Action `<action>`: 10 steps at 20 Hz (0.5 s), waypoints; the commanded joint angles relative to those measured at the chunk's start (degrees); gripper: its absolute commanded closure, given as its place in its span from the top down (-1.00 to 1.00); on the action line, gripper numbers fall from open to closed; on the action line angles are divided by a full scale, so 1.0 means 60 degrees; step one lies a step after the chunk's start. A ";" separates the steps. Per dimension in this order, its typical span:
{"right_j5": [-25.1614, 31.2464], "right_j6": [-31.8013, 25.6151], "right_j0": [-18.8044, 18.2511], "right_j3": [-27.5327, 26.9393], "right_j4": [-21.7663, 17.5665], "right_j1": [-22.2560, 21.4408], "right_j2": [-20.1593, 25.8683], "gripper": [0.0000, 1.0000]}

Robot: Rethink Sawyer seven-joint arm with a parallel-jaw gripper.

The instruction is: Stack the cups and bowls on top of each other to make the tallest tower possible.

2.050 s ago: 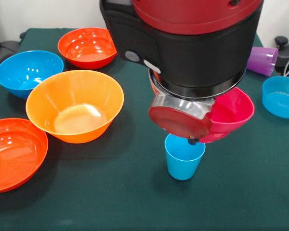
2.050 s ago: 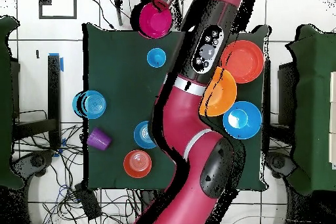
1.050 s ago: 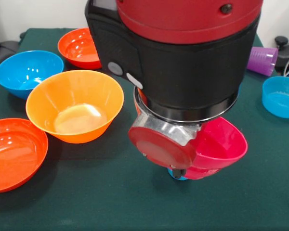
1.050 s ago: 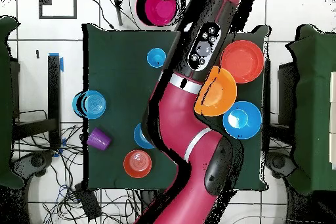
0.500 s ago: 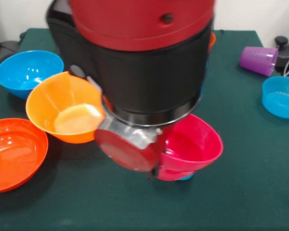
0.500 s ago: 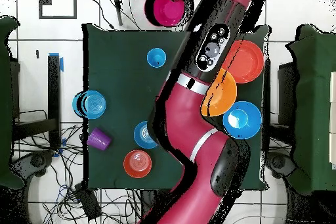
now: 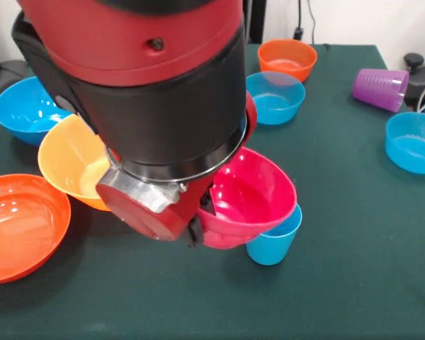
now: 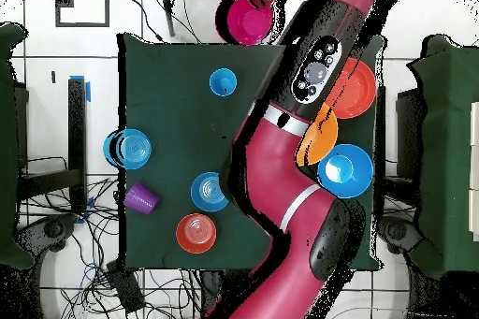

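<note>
Green table (image 7: 354, 283): pink bowl (image 7: 251, 195) held in pincer (image 7: 197, 228)

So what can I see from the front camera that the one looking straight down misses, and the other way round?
Only the front view shows the pink bowl tilted, held in the pincer in front of the blue cup. Only the overhead view shows the whole arm and the cables on the floor. Both show the purple cup on its side and the big yellow-orange bowl, partly hidden by the arm.
</note>
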 commanded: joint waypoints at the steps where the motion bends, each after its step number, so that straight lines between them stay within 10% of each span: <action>1: 0.1578 0.1726 0.0055 -0.1128 -0.0654 0.0308 -0.0932 -1.00; 10: 0.2425 0.2399 0.0002 -0.0877 0.0762 0.0447 -0.1713 -1.00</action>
